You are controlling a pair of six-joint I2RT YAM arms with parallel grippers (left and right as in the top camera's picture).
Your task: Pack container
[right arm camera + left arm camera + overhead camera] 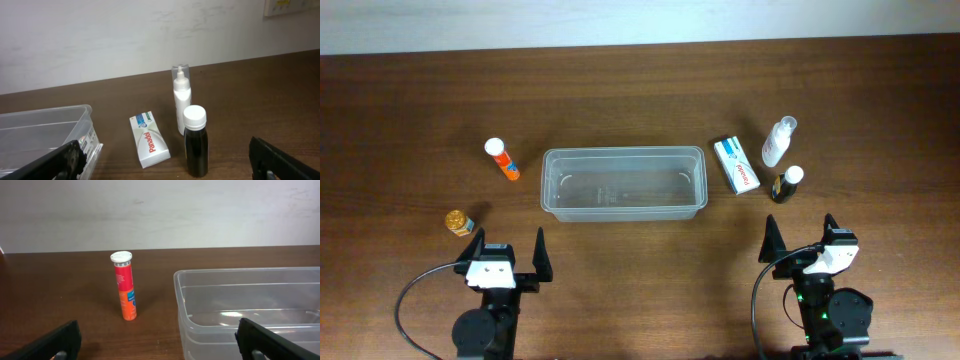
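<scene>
The clear plastic container (623, 184) stands in the middle of the table with nothing in it; its left end shows in the left wrist view (245, 310), its corner in the right wrist view (40, 130). An orange tube with a white cap (502, 160) (125, 286) stands left of it. A small amber jar (459, 222) is further left. A white Panadol box (736, 165) (149, 139), a white spray bottle (778, 142) (181, 100) and a dark bottle with a white cap (786, 184) (195, 141) are to the right. My left gripper (507, 255) (160, 350) and right gripper (801, 240) (167, 167) are open and empty, near the front edge.
The table is dark brown wood (640, 90). A white wall (160, 210) runs behind its far edge. Black cables curl beside both arm bases at the front.
</scene>
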